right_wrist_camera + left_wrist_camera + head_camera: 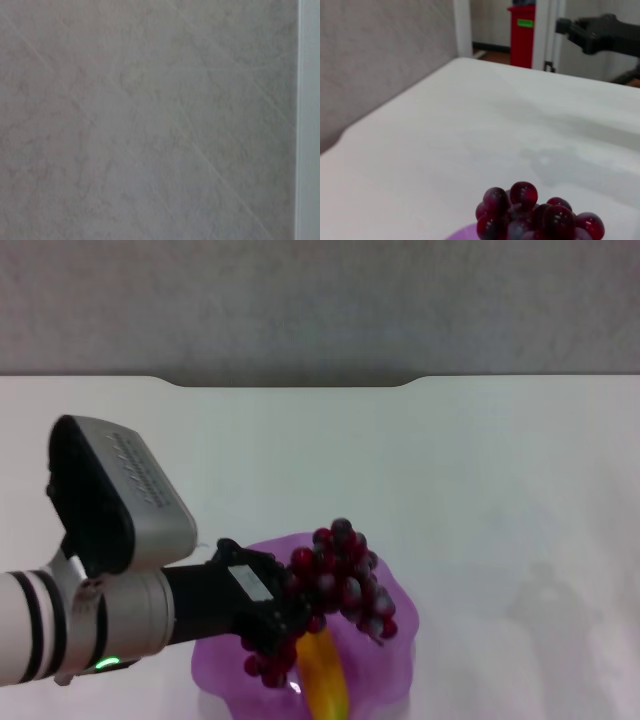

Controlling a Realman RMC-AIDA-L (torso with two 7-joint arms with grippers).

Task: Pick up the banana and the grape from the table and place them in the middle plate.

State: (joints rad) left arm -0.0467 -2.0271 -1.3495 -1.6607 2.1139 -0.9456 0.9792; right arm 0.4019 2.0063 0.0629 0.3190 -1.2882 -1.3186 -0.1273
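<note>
My left gripper (293, 615) reaches in from the left and is shut on the grape (345, 575), a bunch of dark red-purple grapes. It holds the bunch over the middle plate (398, 665), a translucent purple plate at the near edge of the white table (480, 490). The bunch drapes on both sides of the fingers. The grape's end also shows in the left wrist view (535, 212). The banana (325, 672) lies in the plate under the grapes, partly hidden. A dark shape far off in the left wrist view looks like my right gripper (570, 27), off the table.
The table's notched far edge (290, 382) meets a grey wall. A red bin (522, 35) stands beyond the table. The right wrist view shows grey wall and a pale strip along its right edge.
</note>
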